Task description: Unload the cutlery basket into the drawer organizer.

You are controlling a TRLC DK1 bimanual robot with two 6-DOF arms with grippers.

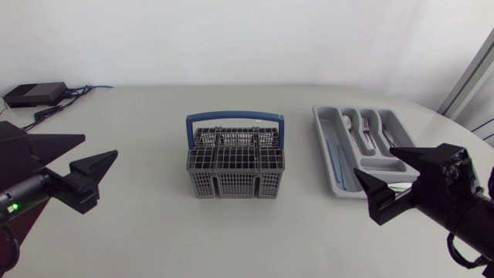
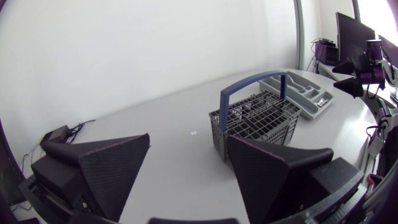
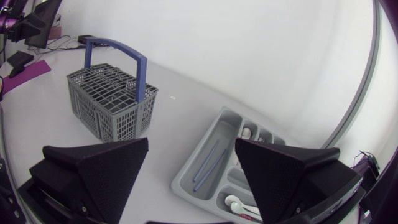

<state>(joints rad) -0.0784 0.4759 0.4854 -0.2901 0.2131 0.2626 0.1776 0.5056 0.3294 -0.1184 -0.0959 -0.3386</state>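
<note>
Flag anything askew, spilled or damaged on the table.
Nothing stands out. The cutlery basket stands upright, the drawer organizer lies flat with cutlery inside its compartments, nothing is spilled, and the left gripper and right gripper hang open.

My left arm (image 1: 19, 193) comes in from its side edge. The left gripper (image 1: 99, 146) at its end is level, its 2 wedge fingers spread wide apart. My right arm (image 1: 457, 205) reaches in from the opposite side, and the right gripper (image 1: 373, 161) also has its 2 fingers gaping. The pincers point inward, each facing the other, and stay well apart.
</note>
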